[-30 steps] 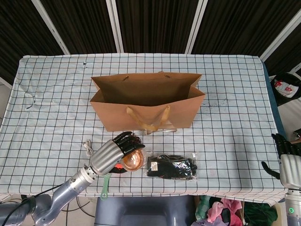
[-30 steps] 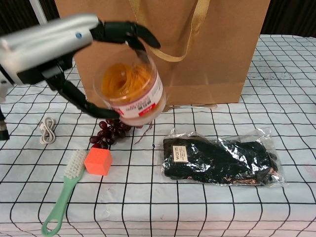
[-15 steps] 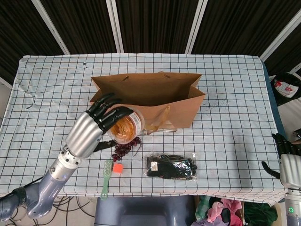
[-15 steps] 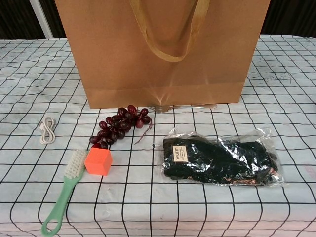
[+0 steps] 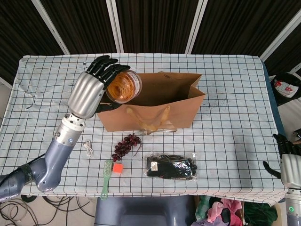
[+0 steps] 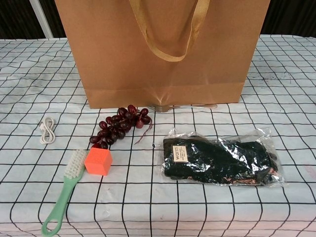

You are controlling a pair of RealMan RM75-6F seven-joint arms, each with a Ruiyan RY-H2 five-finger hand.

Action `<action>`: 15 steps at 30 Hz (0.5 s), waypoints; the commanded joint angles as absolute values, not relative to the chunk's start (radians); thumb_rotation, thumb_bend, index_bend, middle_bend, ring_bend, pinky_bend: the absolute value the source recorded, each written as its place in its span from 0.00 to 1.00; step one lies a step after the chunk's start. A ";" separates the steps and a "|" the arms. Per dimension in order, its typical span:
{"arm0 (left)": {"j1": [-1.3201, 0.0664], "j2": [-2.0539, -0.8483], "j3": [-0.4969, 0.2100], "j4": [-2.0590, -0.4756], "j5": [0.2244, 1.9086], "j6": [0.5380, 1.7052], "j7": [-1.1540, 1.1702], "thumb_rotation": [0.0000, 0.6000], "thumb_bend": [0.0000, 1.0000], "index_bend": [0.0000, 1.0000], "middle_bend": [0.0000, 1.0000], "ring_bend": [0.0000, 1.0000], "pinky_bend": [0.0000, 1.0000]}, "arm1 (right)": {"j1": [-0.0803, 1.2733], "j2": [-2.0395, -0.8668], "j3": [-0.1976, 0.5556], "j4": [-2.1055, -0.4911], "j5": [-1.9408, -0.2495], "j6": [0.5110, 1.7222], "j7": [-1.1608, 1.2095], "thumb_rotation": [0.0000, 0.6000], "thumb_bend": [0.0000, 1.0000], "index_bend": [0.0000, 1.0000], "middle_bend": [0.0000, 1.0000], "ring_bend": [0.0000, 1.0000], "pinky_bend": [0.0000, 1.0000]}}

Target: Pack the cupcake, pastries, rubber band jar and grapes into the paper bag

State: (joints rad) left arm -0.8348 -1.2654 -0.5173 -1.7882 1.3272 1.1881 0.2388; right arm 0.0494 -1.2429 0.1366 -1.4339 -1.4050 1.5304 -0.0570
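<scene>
Head view — left hand gripping rubber band jar, now lifted from tabletop to over paper bag mouth — drop pending; grapes waiting.

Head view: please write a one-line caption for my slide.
Left hand holds the rubber band jar above the paper bag; grapes lie on the table.

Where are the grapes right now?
The grapes lie on the table in front of the paper bag, left of centre, beside the orange cube.
</scene>
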 commanded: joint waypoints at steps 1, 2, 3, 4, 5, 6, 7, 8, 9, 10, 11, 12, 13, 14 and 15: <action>-0.871 -1.291 -0.506 -1.723 1.296 1.150 0.244 1.00 0.28 0.22 0.43 0.18 0.16 | 0.048 -1.240 0.139 -1.436 -1.403 1.533 -0.054 1.00 0.16 0.13 0.12 0.19 0.22; -0.875 -1.297 -0.500 -1.713 1.291 1.146 0.243 1.00 0.28 0.22 0.43 0.18 0.16 | 0.047 -1.239 0.140 -1.437 -1.403 1.535 -0.053 1.00 0.15 0.13 0.12 0.19 0.22; -0.879 -1.304 -0.495 -1.704 1.287 1.140 0.241 1.00 0.28 0.22 0.43 0.18 0.16 | 0.047 -1.238 0.140 -1.437 -1.403 1.536 -0.053 1.00 0.15 0.13 0.12 0.19 0.22; -0.885 -1.311 -0.488 -1.690 1.280 1.130 0.240 1.00 0.28 0.22 0.43 0.18 0.16 | 0.046 -1.237 0.140 -1.438 -1.403 1.536 -0.054 1.00 0.15 0.13 0.12 0.19 0.22; -0.891 -1.317 -0.483 -1.676 1.274 1.120 0.242 1.00 0.28 0.22 0.43 0.18 0.16 | 0.046 -1.237 0.140 -1.438 -1.403 1.537 -0.054 1.00 0.15 0.13 0.12 0.19 0.22; -0.901 -1.326 -0.477 -1.654 1.267 1.108 0.246 1.00 0.28 0.22 0.43 0.17 0.16 | 0.045 -1.236 0.141 -1.440 -1.404 1.539 -0.054 1.00 0.15 0.13 0.12 0.19 0.22; -0.906 -1.332 -0.472 -1.642 1.261 1.101 0.248 1.00 0.27 0.21 0.43 0.17 0.16 | 0.045 -1.235 0.141 -1.441 -1.404 1.540 -0.054 1.00 0.15 0.13 0.12 0.19 0.22; -0.910 -1.337 -0.468 -1.633 1.254 1.094 0.247 1.00 0.27 0.21 0.42 0.16 0.15 | 0.045 -1.235 0.140 -1.442 -1.405 1.540 -0.054 1.00 0.15 0.13 0.12 0.19 0.22; -0.914 -1.342 -0.464 -1.627 1.249 1.089 0.240 1.00 0.25 0.20 0.40 0.15 0.15 | 0.045 -1.235 0.140 -1.443 -1.407 1.541 -0.055 1.00 0.15 0.13 0.12 0.19 0.22; -0.917 -1.345 -0.461 -1.622 1.246 1.083 0.234 1.00 0.22 0.18 0.36 0.12 0.13 | 0.045 -1.235 0.139 -1.443 -1.407 1.541 -0.055 1.00 0.16 0.13 0.12 0.19 0.22; -0.919 -1.343 -0.457 -1.620 1.244 1.078 0.232 1.00 0.19 0.17 0.32 0.09 0.12 | 0.045 -1.235 0.139 -1.442 -1.407 1.540 -0.055 1.00 0.15 0.13 0.12 0.19 0.22; -0.920 -1.338 -0.450 -1.620 1.238 1.071 0.236 1.00 0.13 0.13 0.25 0.05 0.09 | 0.045 -1.235 0.139 -1.442 -1.406 1.538 -0.055 1.00 0.15 0.13 0.12 0.19 0.22; -0.922 -1.331 -0.447 -1.622 1.227 1.064 0.247 1.00 0.08 0.09 0.17 0.02 0.05 | 0.045 -1.235 0.139 -1.441 -1.406 1.537 -0.054 1.00 0.16 0.13 0.12 0.19 0.22; -0.915 -1.319 -0.441 -1.634 1.208 1.061 0.270 1.00 0.05 0.08 0.13 0.00 0.03 | 0.046 -1.235 0.138 -1.441 -1.406 1.536 -0.052 1.00 0.15 0.13 0.12 0.19 0.22; -0.909 -1.304 -0.445 -1.659 1.191 1.067 0.284 1.00 0.03 0.06 0.08 0.00 0.01 | 0.046 -1.237 0.139 -1.440 -1.409 1.540 -0.052 1.00 0.15 0.13 0.12 0.19 0.22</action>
